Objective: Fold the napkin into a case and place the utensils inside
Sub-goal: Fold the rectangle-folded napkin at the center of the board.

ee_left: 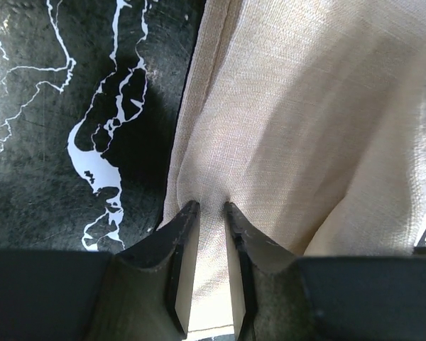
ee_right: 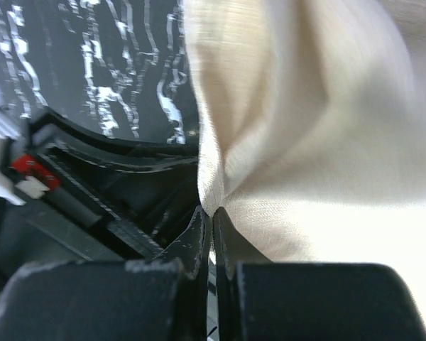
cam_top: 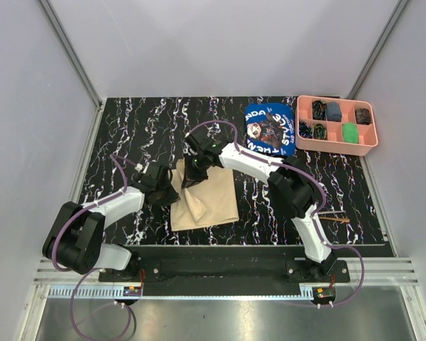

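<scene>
The plain beige napkin [cam_top: 211, 202] lies on the black marbled table, near its front edge, with part of its left side pulled up. My left gripper [cam_top: 172, 193] is shut on the napkin's left edge. In the left wrist view [ee_left: 208, 206] cloth [ee_left: 298, 128] runs between its jaws. My right gripper [cam_top: 194, 172] is shut on the raised part. In the right wrist view [ee_right: 213, 211] its jaws pinch a fold of the cloth [ee_right: 319, 142]. Thin wooden utensils [cam_top: 334, 218] lie on the table by the right arm. No folded case shows.
A blue printed cloth [cam_top: 270, 128] lies at the back right. A pink compartment tray [cam_top: 336, 143] with small items stands at the far right corner. Grey walls close in the table on three sides. The right arm [cam_top: 291, 188] arches over the table to the right of the napkin.
</scene>
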{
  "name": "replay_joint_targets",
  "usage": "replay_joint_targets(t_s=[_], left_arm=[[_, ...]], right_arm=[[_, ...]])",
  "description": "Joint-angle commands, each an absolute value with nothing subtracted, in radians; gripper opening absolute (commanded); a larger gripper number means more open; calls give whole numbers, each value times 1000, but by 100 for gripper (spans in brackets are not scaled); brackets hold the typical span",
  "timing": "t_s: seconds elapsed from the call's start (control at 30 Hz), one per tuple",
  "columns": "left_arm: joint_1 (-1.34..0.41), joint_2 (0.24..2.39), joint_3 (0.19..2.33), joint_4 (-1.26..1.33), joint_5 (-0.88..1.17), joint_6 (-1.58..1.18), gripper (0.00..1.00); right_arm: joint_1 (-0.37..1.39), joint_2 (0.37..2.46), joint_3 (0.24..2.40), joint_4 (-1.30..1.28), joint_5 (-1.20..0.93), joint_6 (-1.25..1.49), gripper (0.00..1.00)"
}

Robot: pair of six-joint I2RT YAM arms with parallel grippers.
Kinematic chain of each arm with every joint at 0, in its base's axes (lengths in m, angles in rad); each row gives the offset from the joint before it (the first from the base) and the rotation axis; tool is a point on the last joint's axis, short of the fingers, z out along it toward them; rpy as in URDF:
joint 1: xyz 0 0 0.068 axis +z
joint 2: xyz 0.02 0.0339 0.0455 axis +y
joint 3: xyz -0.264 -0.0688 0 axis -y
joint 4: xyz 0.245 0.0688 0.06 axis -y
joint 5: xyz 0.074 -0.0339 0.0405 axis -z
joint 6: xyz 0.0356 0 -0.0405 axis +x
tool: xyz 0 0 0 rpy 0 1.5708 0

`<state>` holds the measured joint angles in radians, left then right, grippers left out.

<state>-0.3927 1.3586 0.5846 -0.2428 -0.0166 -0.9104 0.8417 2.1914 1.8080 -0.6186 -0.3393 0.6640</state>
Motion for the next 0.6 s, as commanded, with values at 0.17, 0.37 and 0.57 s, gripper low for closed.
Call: replay_joint_targets(t_s=[0.17,0.37,0.57], left_arm=[[-405,1342,546,-278,-64,-913,26],[-405,1313,545,-307,-71,-916,27],[-405,1214,566,-406,-86,-940,38]], right_arm=[[845,2187,1796,-522,-406,772,0],[833,2220,1792,-512,-408,776,0],[824,2243,1793,-506,-422,769,0]])
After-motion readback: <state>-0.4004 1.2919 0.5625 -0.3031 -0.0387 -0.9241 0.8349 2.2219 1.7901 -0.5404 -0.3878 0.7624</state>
